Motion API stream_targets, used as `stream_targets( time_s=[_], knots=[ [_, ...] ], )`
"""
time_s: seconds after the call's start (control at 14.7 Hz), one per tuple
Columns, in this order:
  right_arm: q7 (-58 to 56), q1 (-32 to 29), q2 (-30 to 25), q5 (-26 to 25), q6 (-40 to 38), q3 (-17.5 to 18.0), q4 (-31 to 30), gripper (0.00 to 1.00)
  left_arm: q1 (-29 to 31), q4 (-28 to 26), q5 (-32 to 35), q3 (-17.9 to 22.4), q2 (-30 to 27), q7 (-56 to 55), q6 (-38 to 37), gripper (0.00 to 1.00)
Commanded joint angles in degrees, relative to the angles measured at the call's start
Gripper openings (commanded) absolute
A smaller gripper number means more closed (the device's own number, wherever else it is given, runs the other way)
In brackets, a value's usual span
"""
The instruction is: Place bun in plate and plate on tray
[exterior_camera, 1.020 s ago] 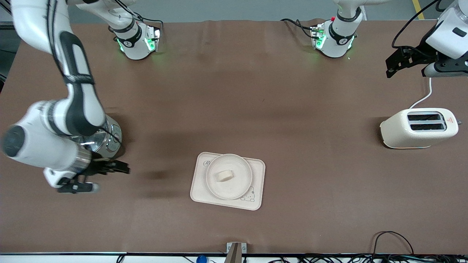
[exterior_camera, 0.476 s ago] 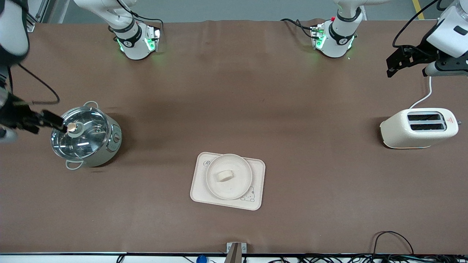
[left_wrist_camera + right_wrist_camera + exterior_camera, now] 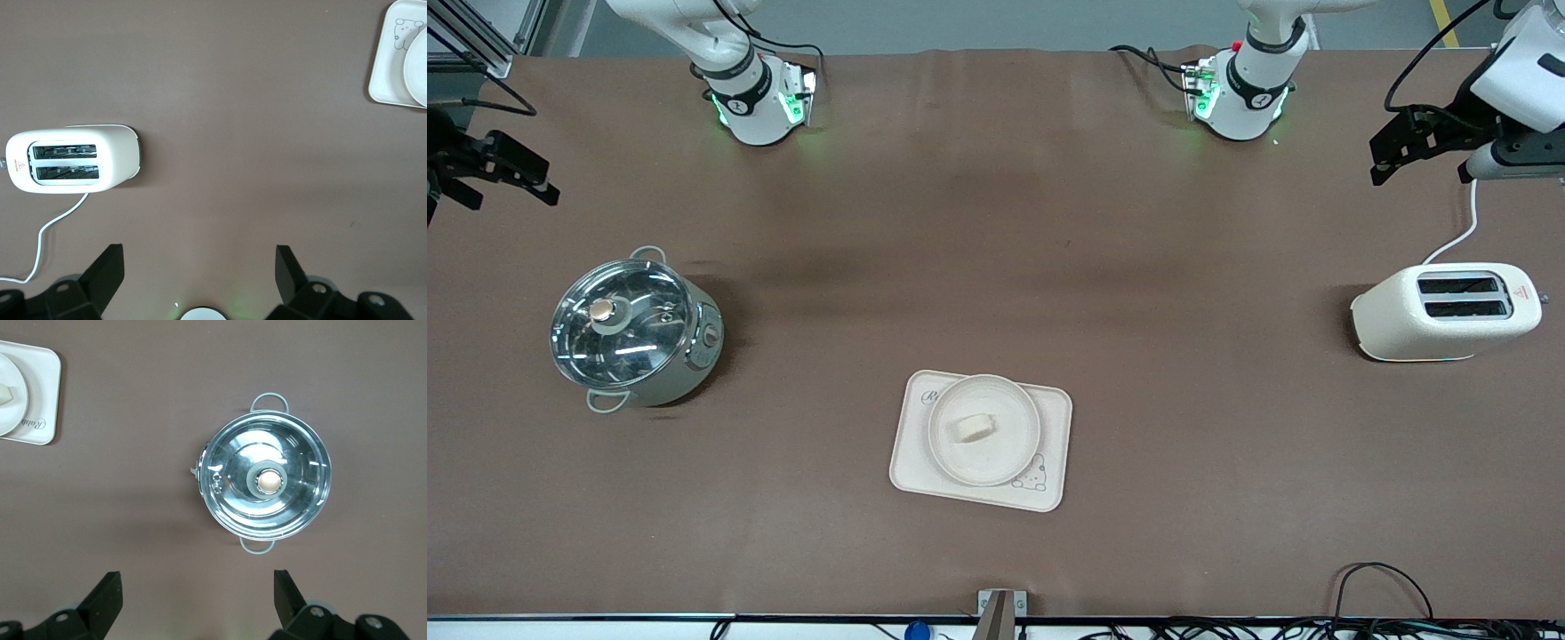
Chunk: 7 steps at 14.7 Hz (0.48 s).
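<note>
The cream-white bun (image 3: 972, 428) lies in the round cream plate (image 3: 1009, 449). The plate sits on the rectangular rabbit tray (image 3: 1052, 418), near the table's middle. My right gripper (image 3: 547, 182) is open and empty, up in the air at the right arm's end of the table, over cloth beside the pot. My left gripper (image 3: 1378, 164) is open and empty, up over the left arm's end, above the toaster's cord. The right wrist view shows the tray's corner (image 3: 43, 393), the plate's edge (image 3: 13, 400) and open fingers around the gripper's middle (image 3: 198, 581). The left wrist view shows the tray (image 3: 390, 60) and the open gripper (image 3: 199, 257).
A steel pot with a glass lid (image 3: 633, 333) stands toward the right arm's end; it also shows in the right wrist view (image 3: 267, 480). A cream toaster (image 3: 1445, 311) with a white cord stands toward the left arm's end, also in the left wrist view (image 3: 73, 159).
My right arm has drawn back from beside the pot to its end of the table, uncovering the pot. The left gripper, bun, plate and tray have hardly moved.
</note>
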Motion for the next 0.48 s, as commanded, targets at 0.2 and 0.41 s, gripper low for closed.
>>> stream_targets(
  time_s=[0.2,0.41],
  knots=[
    [0.16,0.32,3.48,-0.25,-0.91,0.46,5.32,1.0,0.36,1.2,0.03,-0.71,0.22,0.7,-1.71,1.0],
    [0.25,0.06,3.92,0.19,-0.12,0.46,5.41,1.0,0.36,1.12,0.03,-0.8,0.22,0.79,-1.8,1.0]
  ],
)
